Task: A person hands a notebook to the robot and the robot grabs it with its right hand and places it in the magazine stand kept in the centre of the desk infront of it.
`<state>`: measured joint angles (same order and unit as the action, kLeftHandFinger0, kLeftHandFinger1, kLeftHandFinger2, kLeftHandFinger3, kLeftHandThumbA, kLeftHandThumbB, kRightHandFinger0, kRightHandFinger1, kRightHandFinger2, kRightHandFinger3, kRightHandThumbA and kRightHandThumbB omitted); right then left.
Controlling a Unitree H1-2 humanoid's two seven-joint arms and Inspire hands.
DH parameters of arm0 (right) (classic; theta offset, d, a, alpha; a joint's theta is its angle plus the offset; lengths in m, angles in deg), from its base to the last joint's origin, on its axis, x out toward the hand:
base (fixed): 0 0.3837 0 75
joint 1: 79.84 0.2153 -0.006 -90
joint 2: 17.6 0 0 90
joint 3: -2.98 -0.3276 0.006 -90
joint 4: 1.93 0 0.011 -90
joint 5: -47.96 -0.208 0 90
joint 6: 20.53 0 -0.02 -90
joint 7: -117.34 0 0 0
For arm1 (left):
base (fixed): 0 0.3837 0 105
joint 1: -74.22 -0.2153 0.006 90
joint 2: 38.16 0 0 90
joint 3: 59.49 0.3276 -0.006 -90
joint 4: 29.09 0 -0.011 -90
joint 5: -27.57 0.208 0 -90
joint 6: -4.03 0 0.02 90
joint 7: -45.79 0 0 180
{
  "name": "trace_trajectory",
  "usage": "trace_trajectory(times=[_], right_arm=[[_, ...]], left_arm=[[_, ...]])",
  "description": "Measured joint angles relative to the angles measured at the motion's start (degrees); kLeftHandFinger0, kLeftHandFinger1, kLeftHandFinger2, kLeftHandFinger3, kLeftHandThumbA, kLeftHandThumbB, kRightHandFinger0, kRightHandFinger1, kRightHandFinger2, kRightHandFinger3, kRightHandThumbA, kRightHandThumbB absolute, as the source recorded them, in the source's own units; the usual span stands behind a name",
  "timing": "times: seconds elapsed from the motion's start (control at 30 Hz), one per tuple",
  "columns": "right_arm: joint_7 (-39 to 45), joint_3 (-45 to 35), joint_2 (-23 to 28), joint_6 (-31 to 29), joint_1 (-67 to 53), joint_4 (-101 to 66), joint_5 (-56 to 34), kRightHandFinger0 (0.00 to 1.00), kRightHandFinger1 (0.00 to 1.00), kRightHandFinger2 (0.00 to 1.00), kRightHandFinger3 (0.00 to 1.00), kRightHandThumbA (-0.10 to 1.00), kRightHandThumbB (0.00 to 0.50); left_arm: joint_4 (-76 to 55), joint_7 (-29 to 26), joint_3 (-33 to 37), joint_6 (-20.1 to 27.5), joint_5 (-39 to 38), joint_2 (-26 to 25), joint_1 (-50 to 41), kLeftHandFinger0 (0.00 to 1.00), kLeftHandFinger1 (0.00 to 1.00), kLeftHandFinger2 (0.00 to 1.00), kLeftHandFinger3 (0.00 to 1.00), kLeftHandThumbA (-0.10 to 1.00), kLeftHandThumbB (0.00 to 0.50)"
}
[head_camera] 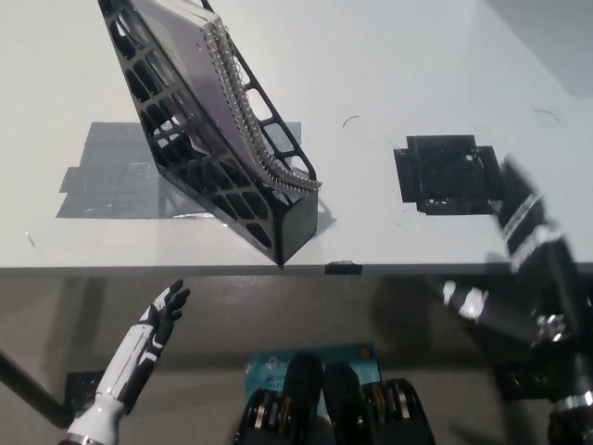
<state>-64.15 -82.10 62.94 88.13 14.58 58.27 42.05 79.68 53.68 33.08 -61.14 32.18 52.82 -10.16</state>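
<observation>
The notebook (pixel 190 69) sits inside the magazine stand (pixel 218 176), its wire spiral binding running down the stand's sloped open edge and its cover lying flat against the lattice wall. It is leaning with the stand's tilt and nothing is touching it. The stand is black and rests on the white desk (pixel 389 56), its lowest corner close to the desk's front edge, and part of it covers a patch of grey tape (pixel 102 176) stuck to the desk behind it. To the right of the stand, well apart from it, is a square of black tape (pixel 449 174) on the desk.

The black right hand (pixel 519 209) is blurred, to the right of the stand and beyond the black square, near the desk's front edge; I cannot tell whether its fingers are apart or closed, but it carries no notebook. The white left hand (pixel 157 320) rests below the desk's front edge, under the stand, fingers spread and holding nothing.

Judging by how things lie, the placing step looks done and the task is at its close. What remains would be bringing the right arm clear to rest without knocking the stand
</observation>
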Motion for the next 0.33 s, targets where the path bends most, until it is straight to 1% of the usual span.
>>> trace_trajectory(times=[0.03, 0.07, 0.1, 0.17, 0.33], right_arm=[[0.37, 0.14, 0.09, -0.55, -0.91, 1.48, -0.03, 1.00, 1.00, 1.00, 1.00, 0.98, 0.134], [0.57, 0.29, 0.18, -1.06, -1.51, 2.78, 0.00, 1.00, 1.00, 1.00, 1.00, 0.99, 0.145], [0.88, 0.52, 0.30, -1.65, -2.09, 4.40, 0.10, 1.00, 1.00, 1.00, 1.00, 1.00, 0.168], [1.22, 0.88, 0.47, -2.40, -2.80, 6.60, 0.28, 1.00, 1.00, 1.00, 1.00, 1.00, 0.179], [2.24, 1.72, 0.91, -4.21, -3.87, 12.59, 0.96, 1.00, 1.00, 1.00, 1.00, 1.00, 0.173]], left_arm=[[0.00, 0.00, 0.00, 0.00, 0.00, 0.02, -0.18, 1.00, 1.00, 1.00, 1.00, 1.00, 0.500], [0.00, 0.00, 0.00, 0.00, -0.01, 0.05, -0.33, 1.00, 1.00, 1.00, 1.00, 1.00, 0.500], [0.00, -0.01, 0.00, 0.00, -0.04, 0.09, -0.58, 1.00, 1.00, 1.00, 1.00, 1.00, 0.500], [-0.01, -0.01, 0.00, 0.00, -0.11, 0.15, -0.94, 1.00, 1.00, 1.00, 1.00, 1.00, 0.500], [0.03, -0.02, 0.00, 0.00, -0.22, 0.48, -2.18, 1.00, 1.00, 1.00, 1.00, 1.00, 0.500]])
